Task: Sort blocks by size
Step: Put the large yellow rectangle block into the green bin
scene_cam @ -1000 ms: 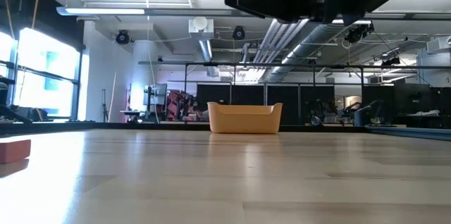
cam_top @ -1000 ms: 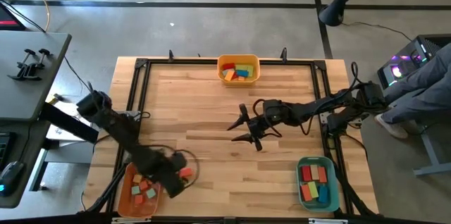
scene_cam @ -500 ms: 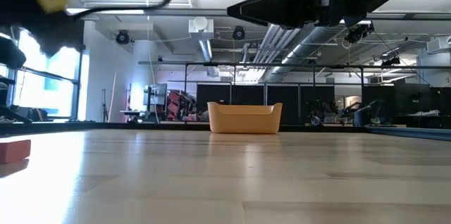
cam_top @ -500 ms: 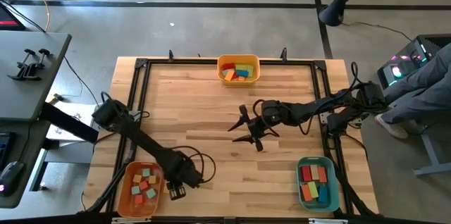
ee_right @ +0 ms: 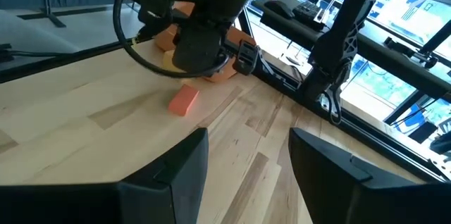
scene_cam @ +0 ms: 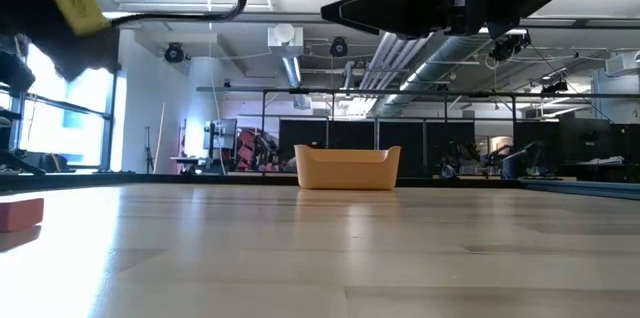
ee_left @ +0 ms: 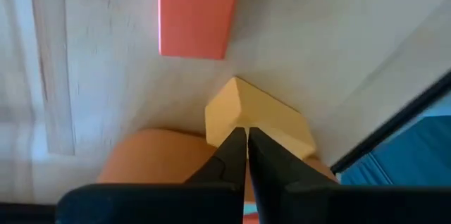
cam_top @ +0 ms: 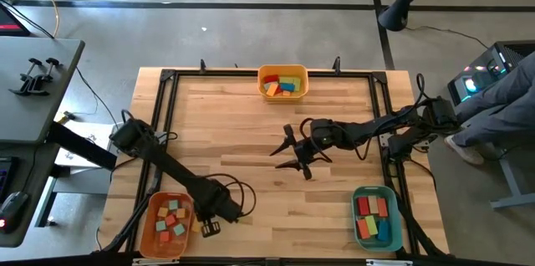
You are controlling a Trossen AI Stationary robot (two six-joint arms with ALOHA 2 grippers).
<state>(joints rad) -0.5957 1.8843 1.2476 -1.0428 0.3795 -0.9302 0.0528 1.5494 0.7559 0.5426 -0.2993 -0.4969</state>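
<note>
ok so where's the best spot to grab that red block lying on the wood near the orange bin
Grip the red block across its two long sides at mid-length, coming straight down. It lies flat on the table with bare wood around it, and those faces are parallel. The open right gripper seems the better one to use, since the left gripper is shut beside a yellow block.

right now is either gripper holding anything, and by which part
The left gripper is shut beside a yellow block, holding nothing, near the orange bin. The right gripper is open over mid-table and holds nothing.
</note>
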